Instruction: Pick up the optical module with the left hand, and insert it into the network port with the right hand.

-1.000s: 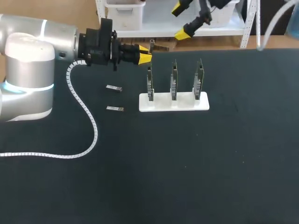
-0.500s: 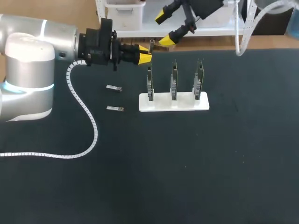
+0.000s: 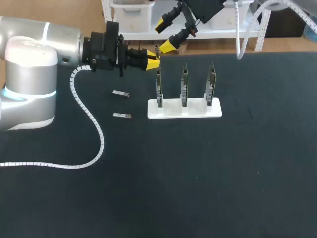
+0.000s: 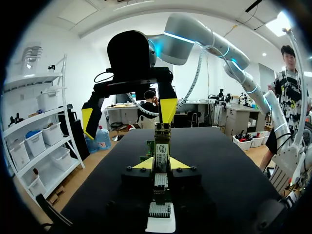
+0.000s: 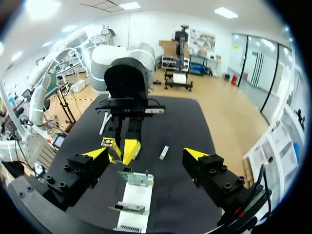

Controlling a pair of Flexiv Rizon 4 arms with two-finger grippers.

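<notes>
The left end effector (image 4: 161,164) grips the module (image 4: 161,146) above the table's (image 3: 198,173) far edge. The right end effector (image 3: 165,35) (fingers spread wide, holding nothing) hovers just beside it.

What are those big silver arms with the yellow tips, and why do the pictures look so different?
They are two robot arms at a black table. One picture looks down from above. The two round ones come from a camera on each arm's wrist. The yellow tips belong to a gripper, which is the robot's hand. The left gripper holds a small optical module up in the air. The right gripper is open, close by it. On the table stands a white holder with three upright circuit boards. Two spare modules lie beside it.
</notes>
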